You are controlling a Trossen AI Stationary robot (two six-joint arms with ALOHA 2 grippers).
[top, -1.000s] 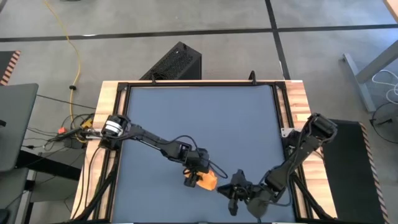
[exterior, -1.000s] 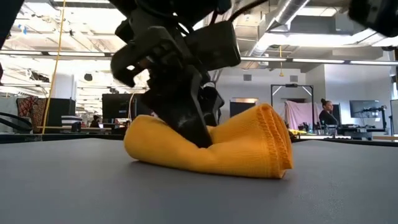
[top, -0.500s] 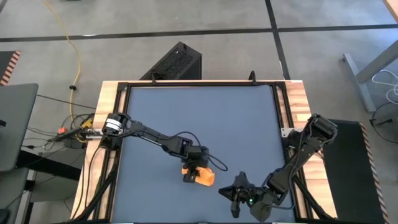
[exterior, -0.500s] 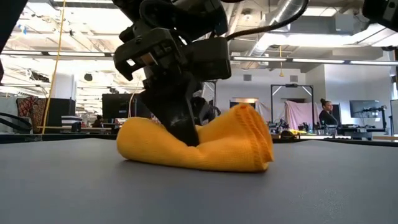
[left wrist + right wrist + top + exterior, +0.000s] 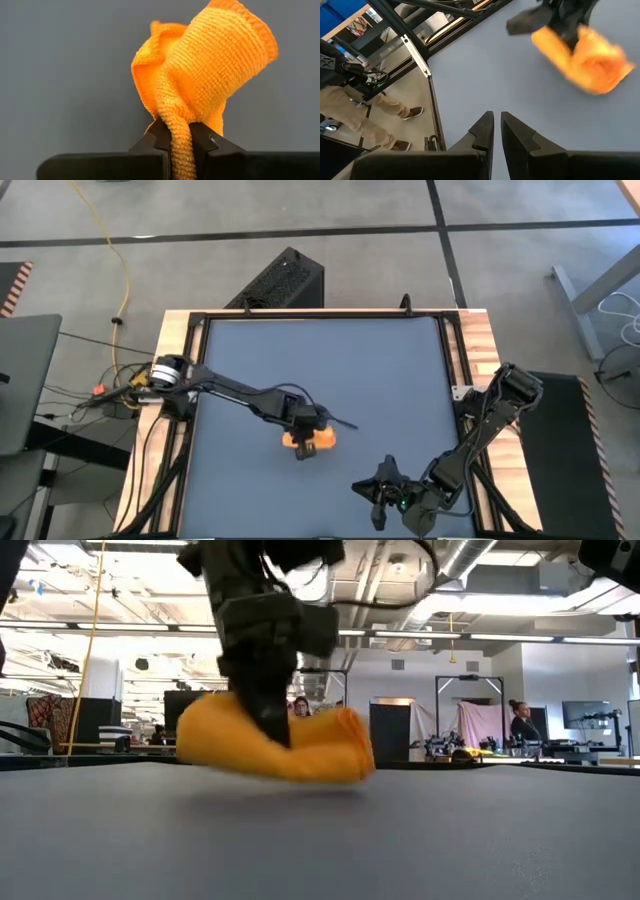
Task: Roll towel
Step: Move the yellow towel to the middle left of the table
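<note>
A dark blue-grey table mat (image 5: pixel 330 380) framed in wood is seen from above, on a concrete floor. In the high view, the left gripper (image 5: pixel 304 442) is positioned mid-table over the towel (image 5: pixel 318 439), which has been carried away from the near edge since a second ago; the right gripper (image 5: pixel 378 492) is parked near the front edge, well apart. In the low view, the towel (image 5: pixel 270 740) is seen as a bunched roll hanging just off the mat, left of where it was resting before. In the left wrist view, a fold of the towel (image 5: pixel 200 80) is pinched between jaws closed tight on it. In the right wrist view, empty fingers are held nearly together. The clamp and lift suggest the roll is being relocated, not yet finished.
</note>
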